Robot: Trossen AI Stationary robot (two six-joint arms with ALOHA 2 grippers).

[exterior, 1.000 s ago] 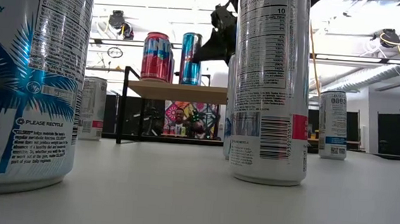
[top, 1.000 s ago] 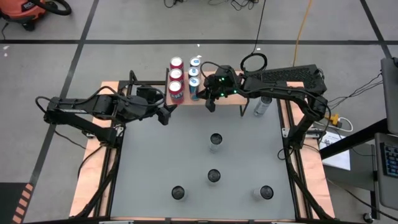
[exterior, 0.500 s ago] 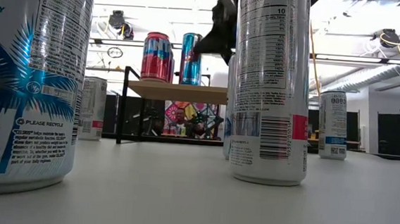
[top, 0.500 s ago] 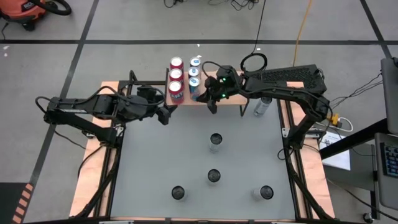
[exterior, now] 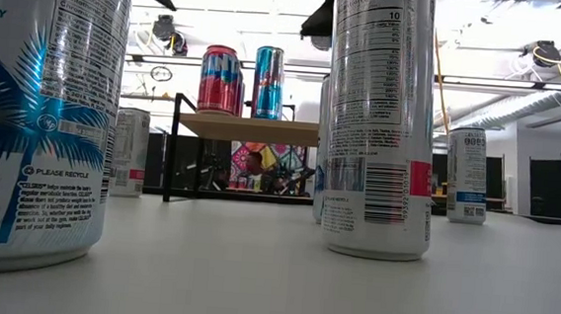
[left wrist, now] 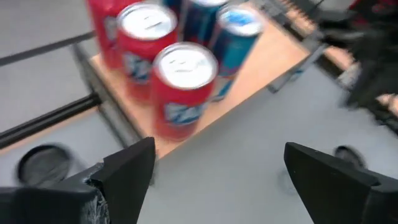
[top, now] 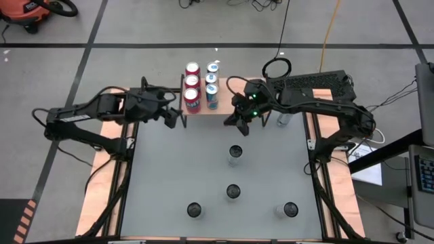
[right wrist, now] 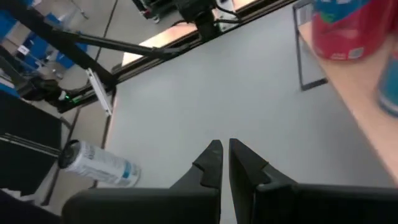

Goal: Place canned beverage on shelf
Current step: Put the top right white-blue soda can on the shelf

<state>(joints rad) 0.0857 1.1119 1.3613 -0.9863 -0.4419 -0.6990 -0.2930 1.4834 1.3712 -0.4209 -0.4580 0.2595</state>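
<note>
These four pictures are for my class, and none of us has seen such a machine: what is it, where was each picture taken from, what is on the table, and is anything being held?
It is a robot with two dark arms at a grey table, each ending in a two-finger gripper. One picture looks straight down, one looks level across the tabletop, and two come from cameras on the wrists.

At the table's far edge stands the shelf, a low wooden rack, carrying six cans: three red cans and three blue cans. Four more silver cans stand upright on the table, and another can stands near each arm.

The left gripper is open beside the shelf. The right gripper is shut in front of it. Neither holds anything.
</note>
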